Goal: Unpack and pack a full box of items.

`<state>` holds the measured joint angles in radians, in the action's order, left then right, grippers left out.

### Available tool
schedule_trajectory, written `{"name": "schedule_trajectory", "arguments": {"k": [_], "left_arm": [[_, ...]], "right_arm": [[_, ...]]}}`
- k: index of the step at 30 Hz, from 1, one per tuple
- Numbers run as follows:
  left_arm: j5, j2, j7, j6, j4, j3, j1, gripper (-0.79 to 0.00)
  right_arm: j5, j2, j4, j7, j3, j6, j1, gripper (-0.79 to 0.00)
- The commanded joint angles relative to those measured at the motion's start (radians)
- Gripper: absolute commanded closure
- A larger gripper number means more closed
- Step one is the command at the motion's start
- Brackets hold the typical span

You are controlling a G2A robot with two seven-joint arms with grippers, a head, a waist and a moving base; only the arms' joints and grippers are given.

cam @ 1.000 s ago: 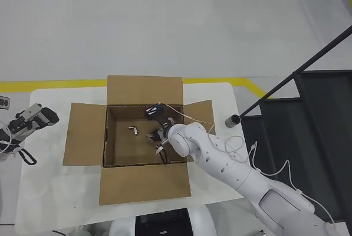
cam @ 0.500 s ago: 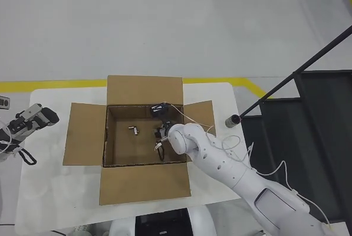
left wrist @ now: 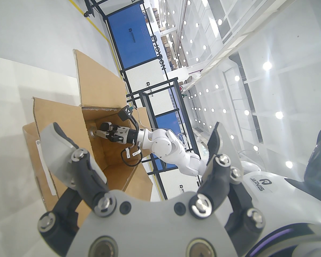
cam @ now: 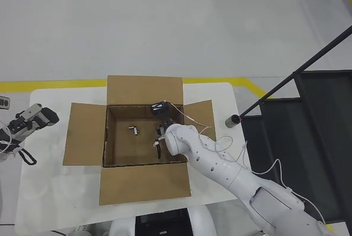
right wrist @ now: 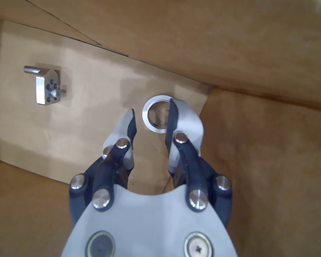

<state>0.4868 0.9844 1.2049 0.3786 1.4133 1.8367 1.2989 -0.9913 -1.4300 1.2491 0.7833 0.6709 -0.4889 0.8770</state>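
An open cardboard box stands in the middle of the table with all four flaps folded out. My right gripper is down inside it, open, its fingers on either side of a metal ring that lies on the box floor near a corner. A metal bracket with a pin lies farther along the floor, apart from the gripper; the top view shows the bracket too. My left gripper is held open above the table's left edge, outside the box, holding nothing.
A small dark cylinder stands on the white table to the right of the box. Black metal steps rise beyond the table's right side. The box walls close in around the right gripper.
My right arm has shifted slightly toward the box's far wall and right side. The left arm and the bracket have stayed where they were.
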Motion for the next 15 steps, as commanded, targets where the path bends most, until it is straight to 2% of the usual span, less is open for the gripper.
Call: {"name": "schedule_trajectory", "arguments": {"k": [1,10,15], "left_arm": [[0.0,0.0,0.0,0.0,0.0,0.0,0.0,-0.785],[0.0,0.0,0.0,0.0,0.0,0.0,0.0,-0.785],[0.0,0.0,0.0,0.0,0.0,0.0,0.0,-0.785]], "right_arm": [[-0.003,-0.003,-0.004,-0.001,0.005,-0.003,0.002,-0.172],[-0.094,-0.017,-0.031,0.027,-0.006,-0.048,0.002,-0.2],[-0.092,-0.026,-0.046,0.03,0.003,-0.043,0.005,-0.219]]}}
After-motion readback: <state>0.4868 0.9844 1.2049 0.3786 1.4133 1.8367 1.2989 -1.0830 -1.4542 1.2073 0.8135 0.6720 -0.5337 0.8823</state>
